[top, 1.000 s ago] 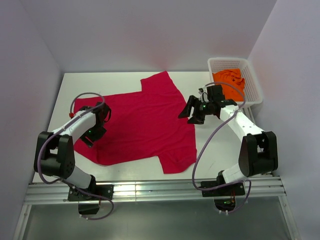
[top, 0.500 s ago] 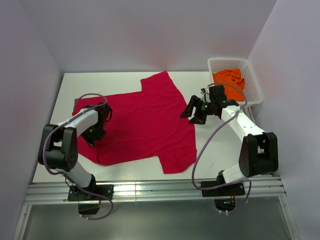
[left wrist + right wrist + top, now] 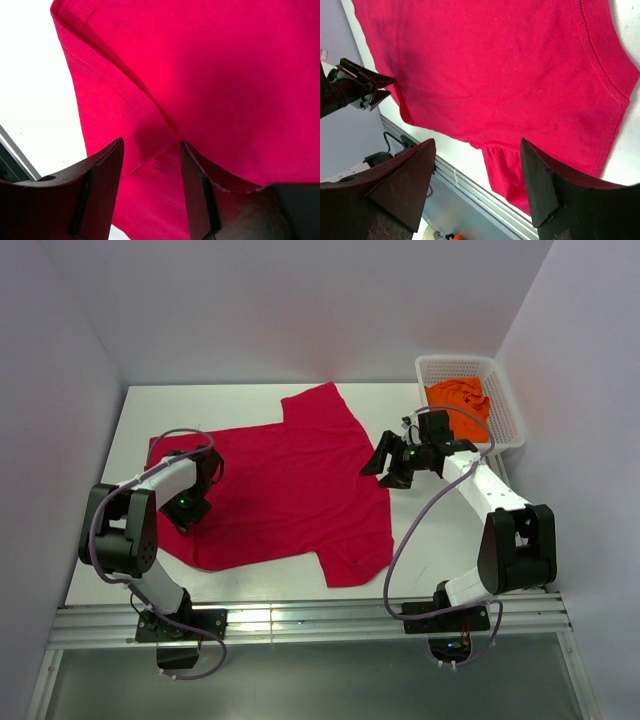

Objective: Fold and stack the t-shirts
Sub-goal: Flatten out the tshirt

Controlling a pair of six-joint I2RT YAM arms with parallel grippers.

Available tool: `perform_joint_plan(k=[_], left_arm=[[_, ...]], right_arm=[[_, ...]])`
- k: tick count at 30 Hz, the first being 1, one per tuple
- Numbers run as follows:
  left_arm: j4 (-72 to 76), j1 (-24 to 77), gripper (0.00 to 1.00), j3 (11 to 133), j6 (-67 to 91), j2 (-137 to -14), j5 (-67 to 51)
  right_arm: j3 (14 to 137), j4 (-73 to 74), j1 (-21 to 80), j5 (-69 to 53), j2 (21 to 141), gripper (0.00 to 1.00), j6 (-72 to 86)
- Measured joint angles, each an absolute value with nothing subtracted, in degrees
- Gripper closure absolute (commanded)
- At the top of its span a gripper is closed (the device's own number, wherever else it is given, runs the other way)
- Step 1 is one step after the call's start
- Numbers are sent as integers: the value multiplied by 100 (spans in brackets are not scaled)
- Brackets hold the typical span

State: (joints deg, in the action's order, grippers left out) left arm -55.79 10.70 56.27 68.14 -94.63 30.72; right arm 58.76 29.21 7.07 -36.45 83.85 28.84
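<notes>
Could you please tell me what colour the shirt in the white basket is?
The shirt is bright orange, seen best in the top external view.

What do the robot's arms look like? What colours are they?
The left arm and right arm have white shells and black joints. A purple cable loops along each one, and a tiny green light glows near each wrist. The left pincer and right pincer are black with wedge-shaped fingers.

Robotics lab cell — white table (image 3: pixel 250 405), plain pale walls (image 3: pixel 300 310) around it, aluminium rail (image 3: pixel 320 622) at the near edge
</notes>
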Motion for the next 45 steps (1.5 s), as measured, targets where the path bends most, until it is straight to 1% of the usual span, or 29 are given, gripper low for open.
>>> perform_joint_plan(k=[12, 15, 19, 24, 27, 28, 30, 34, 35, 37, 45], left_arm=[[-5498, 1011, 49, 5616, 6807, -9620, 3068], [-5472, 1004, 51, 5605, 6803, -9651, 3068], [-5468, 996, 59, 5605, 6805, -9660, 3070], [-5487, 989, 59, 5605, 6816, -9675, 3074], [-5492, 987, 63, 5605, 6816, -9703, 3079], [-5496, 982, 67, 5605, 6818, -9706, 3079], [-5505, 982, 71, 5605, 6829, -9712, 3087], [-5535, 974, 87, 5605, 6845, -9712, 3098], [-5542, 965, 88, 5605, 6847, -9712, 3103], [-5559, 952, 90, 5605, 6849, -9712, 3118], [-5690, 906, 92, 5579, 6923, -9649, 3164]], right_arm=[[5876, 2921, 692, -3647, 8392, 25, 2882], [5876, 2919, 683, -3647, 8405, 25, 2882], [5876, 2919, 681, -3647, 8447, 25, 2882], [5876, 2917, 681, -3649, 8462, 25, 2882], [5876, 2917, 681, -3649, 8473, 25, 2882], [5876, 2917, 681, -3649, 8477, 25, 2882], [5876, 2917, 681, -3651, 8488, 25, 2882], [5876, 2915, 681, -3664, 8527, 25, 2882], [5876, 2915, 681, -3669, 8545, 25, 2882], [5876, 2915, 681, -3669, 8562, 25, 2882], [5876, 2908, 681, -3697, 8571, 25, 2886]])
